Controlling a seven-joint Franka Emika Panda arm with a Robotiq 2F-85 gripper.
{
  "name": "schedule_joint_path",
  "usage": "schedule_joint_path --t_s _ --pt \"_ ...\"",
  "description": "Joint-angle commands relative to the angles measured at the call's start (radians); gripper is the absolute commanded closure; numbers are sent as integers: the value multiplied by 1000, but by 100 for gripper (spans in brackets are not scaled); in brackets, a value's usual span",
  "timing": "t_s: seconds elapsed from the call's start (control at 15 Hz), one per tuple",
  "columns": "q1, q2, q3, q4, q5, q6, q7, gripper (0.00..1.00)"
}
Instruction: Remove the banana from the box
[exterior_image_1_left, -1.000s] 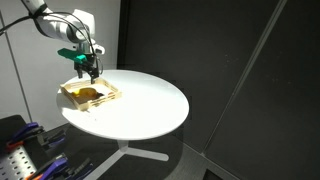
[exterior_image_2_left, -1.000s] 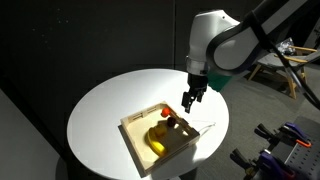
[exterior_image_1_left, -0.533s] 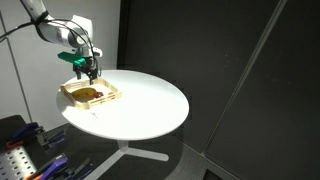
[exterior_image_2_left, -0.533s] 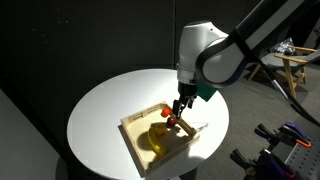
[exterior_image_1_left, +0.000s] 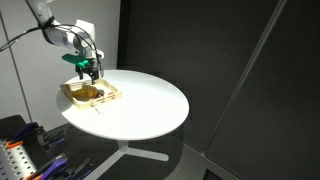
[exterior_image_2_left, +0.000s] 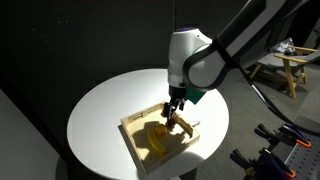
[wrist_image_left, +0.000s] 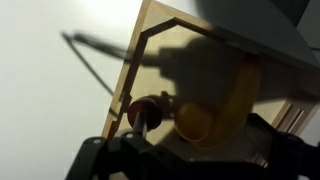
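Spreading wide at the bottom of the wrist view, the dark fingers (wrist_image_left: 100, 160) of the end effector (wrist_image_left: 190, 150) held nothing. Just past them lay the banana (wrist_image_left: 236, 98), inside the box (wrist_image_left: 133, 72). It was yellow, smooth and bent like a smile. A round yellow-orange ball (wrist_image_left: 200, 122) touched the banana's side, and a small red thing (wrist_image_left: 146, 108) lay next to the ball. Only this view showed these little things well, though a dark shadow fell over them. The box had thin, low walls of pale wood with straight edges.

In both exterior views the end effector hung low over the box. Those views showed what the wrist view could not: the box was square and flat, and it sat near the edge of a round white counter (exterior_image_2_left: 100, 110). In an exterior view the banana was only a dim yellow patch in the shade. From the far camera the box looked tiny, with a brownish blur inside.

A fat white arm (exterior_image_2_left: 195, 58) with round, shiny joints reached down from above. Behind it all stood a dark wall (exterior_image_1_left: 220, 60).
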Motion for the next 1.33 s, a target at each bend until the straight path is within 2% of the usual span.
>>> schedule_joint_path --t_s 0.0,0.6,0.87,1.27 --pt "21 70 -12 82 -32 -16 -8 0" --pt "77 168 -50 171 -57 -22 27 0" --pt "127 170 -76 175 -60 -19 101 0" --pt "196 160 -115 169 -49 -7 289 0"
